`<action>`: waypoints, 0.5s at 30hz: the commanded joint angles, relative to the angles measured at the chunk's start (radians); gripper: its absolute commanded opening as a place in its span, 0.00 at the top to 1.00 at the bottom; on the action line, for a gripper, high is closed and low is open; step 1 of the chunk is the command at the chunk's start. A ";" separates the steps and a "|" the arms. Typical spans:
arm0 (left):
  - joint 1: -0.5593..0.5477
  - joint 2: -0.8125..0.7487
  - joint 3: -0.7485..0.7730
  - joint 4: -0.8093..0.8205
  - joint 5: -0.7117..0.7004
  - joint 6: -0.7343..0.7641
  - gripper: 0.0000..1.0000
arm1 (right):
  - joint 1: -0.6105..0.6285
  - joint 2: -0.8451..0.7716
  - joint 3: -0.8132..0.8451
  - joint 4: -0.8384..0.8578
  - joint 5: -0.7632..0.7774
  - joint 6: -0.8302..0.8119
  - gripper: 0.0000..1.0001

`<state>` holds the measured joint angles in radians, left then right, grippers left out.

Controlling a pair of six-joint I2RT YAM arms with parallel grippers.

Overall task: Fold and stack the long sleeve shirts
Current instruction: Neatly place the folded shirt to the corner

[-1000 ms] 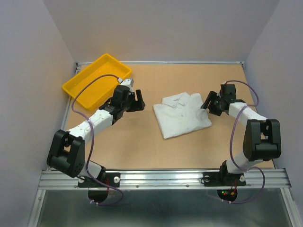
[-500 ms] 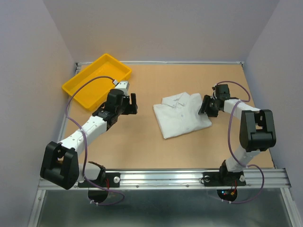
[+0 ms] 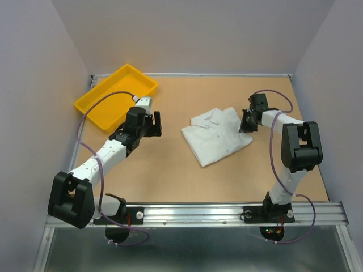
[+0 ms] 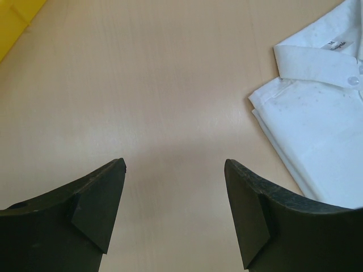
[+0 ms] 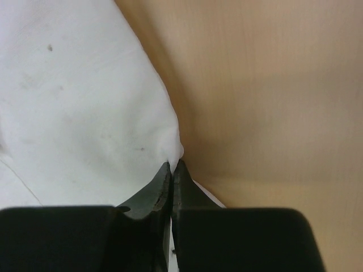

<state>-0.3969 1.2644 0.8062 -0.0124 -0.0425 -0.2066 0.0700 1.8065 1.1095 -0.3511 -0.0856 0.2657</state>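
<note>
Arms stand in different poses. The right arm (image 3: 298, 148) rises from its base, folds at the elbow and reaches over to the right edge of the shirt (image 3: 218, 137). There the right gripper (image 3: 245, 121) sits low against the cloth. In the right wrist view its fingers (image 5: 161, 187) are pressed together with no gap. A small peak of white fabric is pinched at their tips, so the right gripper is clamped on the edge of the shirt (image 5: 74, 102). The left arm (image 3: 108, 153) stretches in one long diagonal line on the left of the shirt. The left gripper (image 3: 153, 122) hangs well apart from the cloth, its jaws wide apart and holding nothing. In the left wrist view only bare table (image 4: 142, 85) shows between its dark fingers.

The shirt is white and thin, folded into a compact rectangle that lies a little turned on the table (image 3: 170, 170). Its pointed collar is on the far side, with one button and a small label visible there. Along the left edge of the shirt (image 4: 323, 141) the folded layers show as stacked lines. A few small grey specks mark the fabric near the pinched edge.

Bare wooden surface lies around the shirt on the near, far and left sides, with the widest room to its left. A yellow tray (image 3: 116, 93) stands far to the left of the shirt, beyond the left gripper, at the far left corner. The walls and a metal rail close the table
</note>
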 commanded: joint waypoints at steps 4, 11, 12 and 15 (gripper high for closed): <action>0.007 -0.068 -0.025 0.025 -0.045 0.019 0.18 | -0.038 0.167 0.266 -0.054 0.237 -0.078 0.99; 0.009 -0.076 -0.038 0.020 -0.074 0.021 0.18 | -0.188 0.332 0.516 -0.057 0.322 -0.181 0.99; 0.009 -0.073 -0.038 0.020 -0.077 0.019 0.18 | -0.218 0.352 0.541 -0.057 0.333 -0.197 0.99; 0.009 -0.065 -0.042 0.019 -0.082 0.021 0.18 | -0.272 0.422 0.641 -0.057 0.398 -0.247 0.99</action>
<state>-0.3920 1.2198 0.7761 -0.0143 -0.0963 -0.2012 -0.1318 2.1628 1.6279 -0.3939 0.1715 0.1093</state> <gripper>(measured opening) 0.822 0.036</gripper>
